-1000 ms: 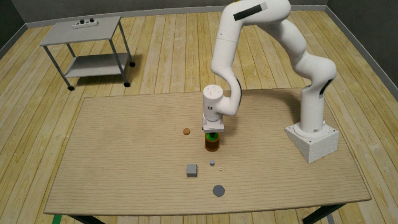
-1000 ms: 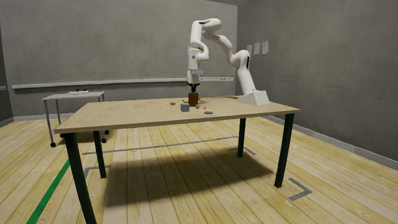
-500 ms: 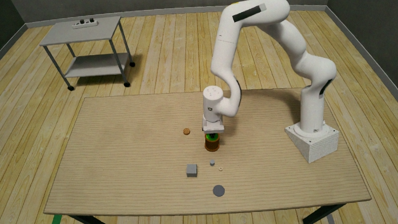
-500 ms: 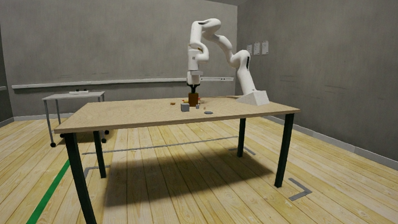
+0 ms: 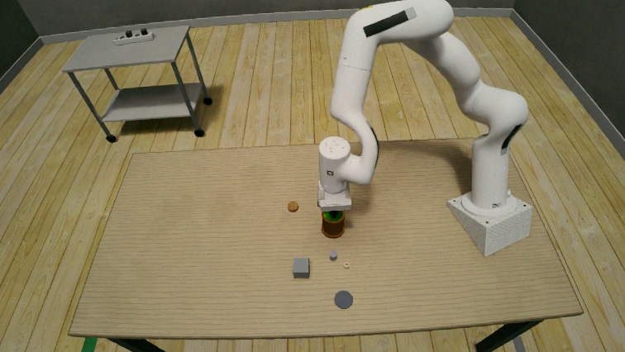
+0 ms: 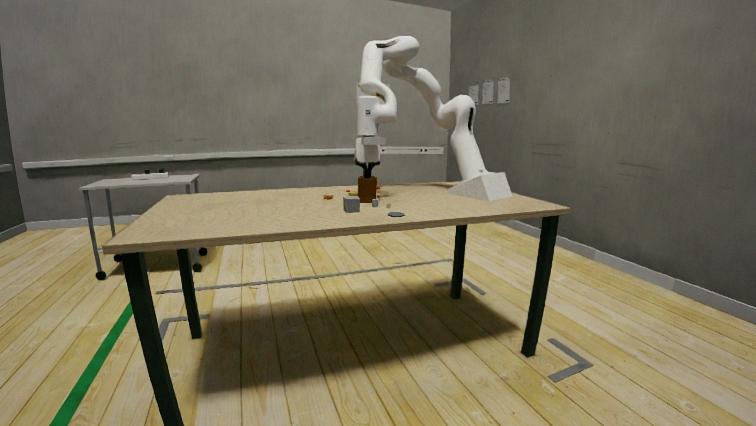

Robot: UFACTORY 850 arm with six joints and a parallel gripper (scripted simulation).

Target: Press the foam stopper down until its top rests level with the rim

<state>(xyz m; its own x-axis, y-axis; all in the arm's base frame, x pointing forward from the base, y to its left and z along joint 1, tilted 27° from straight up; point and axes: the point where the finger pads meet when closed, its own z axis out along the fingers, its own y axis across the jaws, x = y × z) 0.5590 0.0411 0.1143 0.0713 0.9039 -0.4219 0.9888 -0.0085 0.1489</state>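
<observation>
tool (image 5: 333, 214) directly above jar (image 5: 333, 227)

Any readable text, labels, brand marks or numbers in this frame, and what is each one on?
No text can be read in either view.
Arm wrist link: a small dark square mark, too small to read.
Arm lower link: a small dark mark just above the base, too blurred to read.
Three white sheets on the wall: no legible print.
Jar, grey cube, cart: no labels visible.

High overhead; distant low side view.
</observation>
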